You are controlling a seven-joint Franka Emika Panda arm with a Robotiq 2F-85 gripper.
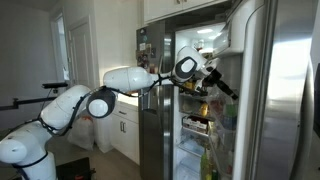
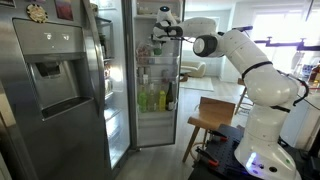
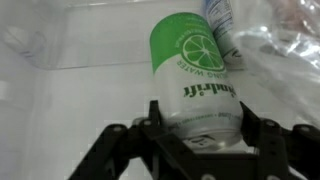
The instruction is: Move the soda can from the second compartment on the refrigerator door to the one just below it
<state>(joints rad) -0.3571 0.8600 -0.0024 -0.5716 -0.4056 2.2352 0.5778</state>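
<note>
The white arm (image 1: 120,85) stretches out level from its base, elbow bent, and its wrist reaches into the open refrigerator door (image 1: 285,100) high up, at the upper bins. In both exterior views the gripper (image 1: 212,82) reaches into a clear bin on the door.

In the wrist view the soda can (image 3: 195,75) sits right between the 2 fingers (image 3: 150,128), its green and white side with a lime picture facing the camera. The jaws are clamped on its top end.

The can is inside a clear plastic bin (image 3: 60,60) on the door; which compartment this is I cannot tell. A bottle with a white label (image 3: 222,25) stands just beside it. A lower bin holds several bottles (image 2: 155,98).
</note>
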